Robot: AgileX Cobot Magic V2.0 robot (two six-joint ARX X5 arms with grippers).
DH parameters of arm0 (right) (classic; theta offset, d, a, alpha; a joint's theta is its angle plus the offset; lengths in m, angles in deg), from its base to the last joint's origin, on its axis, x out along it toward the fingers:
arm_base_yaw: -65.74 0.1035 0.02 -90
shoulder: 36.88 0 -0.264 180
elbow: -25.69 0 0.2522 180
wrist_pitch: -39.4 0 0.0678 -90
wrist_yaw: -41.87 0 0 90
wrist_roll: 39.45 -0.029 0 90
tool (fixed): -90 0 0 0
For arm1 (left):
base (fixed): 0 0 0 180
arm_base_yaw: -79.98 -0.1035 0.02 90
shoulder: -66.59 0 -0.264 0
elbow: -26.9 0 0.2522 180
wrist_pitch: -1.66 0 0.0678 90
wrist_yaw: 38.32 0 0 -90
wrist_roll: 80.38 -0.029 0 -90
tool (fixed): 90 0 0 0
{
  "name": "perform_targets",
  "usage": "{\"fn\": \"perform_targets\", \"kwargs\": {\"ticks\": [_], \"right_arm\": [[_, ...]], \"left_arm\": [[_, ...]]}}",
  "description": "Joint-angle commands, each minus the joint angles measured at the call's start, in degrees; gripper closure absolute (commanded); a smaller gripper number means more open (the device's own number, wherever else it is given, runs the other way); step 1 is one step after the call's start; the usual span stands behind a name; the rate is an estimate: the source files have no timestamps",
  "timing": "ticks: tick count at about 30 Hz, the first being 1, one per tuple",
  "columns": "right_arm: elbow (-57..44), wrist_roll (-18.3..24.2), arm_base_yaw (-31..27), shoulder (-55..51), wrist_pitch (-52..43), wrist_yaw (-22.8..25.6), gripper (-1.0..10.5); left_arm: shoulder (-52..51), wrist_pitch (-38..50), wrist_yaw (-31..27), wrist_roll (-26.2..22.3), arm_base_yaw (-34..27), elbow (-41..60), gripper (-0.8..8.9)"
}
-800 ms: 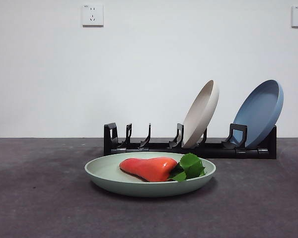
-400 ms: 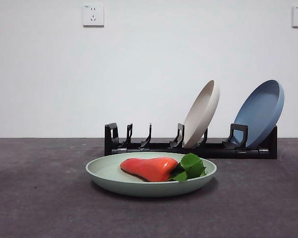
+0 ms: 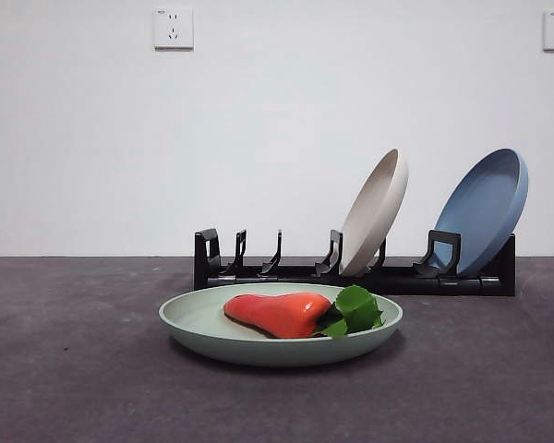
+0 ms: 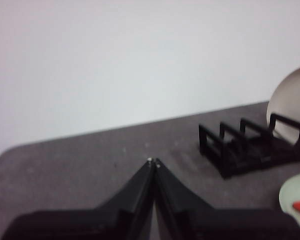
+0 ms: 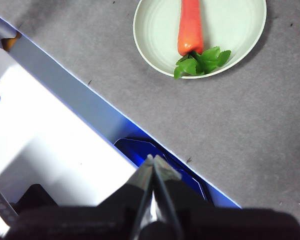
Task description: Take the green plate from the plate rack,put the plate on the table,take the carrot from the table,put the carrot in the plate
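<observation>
Carrot (image 3: 277, 314) lying in the green plate (image 3: 203, 330) on the table (image 3: 74, 369).
Plate sits lower centre, before the plate rack (image 3: 351, 274); left gripper (image 4: 153, 162) and right gripper (image 5: 153, 160) both clenched, empty.

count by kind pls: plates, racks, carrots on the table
Plates: 3: green plate, beige plate, blue plate
Racks: 1: rack
Carrots: 1: carrot, in the green plate
Total: 5
</observation>
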Motion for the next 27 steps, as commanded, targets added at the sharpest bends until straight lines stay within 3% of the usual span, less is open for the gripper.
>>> {"fn": "perform_targets", "kwargs": {"ticks": [1, 12, 27], "right_arm": [[-0.35, -0.33, 0.13, -0.13, -0.22, 0.07, 9.5], [-0.35, -0.33, 0.13, -0.13, -0.22, 0.07, 9.5], [-0.35, -0.33, 0.13, -0.13, -0.22, 0.07, 9.5]], "left_arm": [[-1.40, -0.26, -0.26, 1.55, -0.20, 2.71, 8.16], [-2.16, -11.76, -4.68, 1.92, -0.20, 4.63, 8.16], [-2.16, -11.34, -4.68, 1.86, -0.20, 4.63, 8.16]]}}
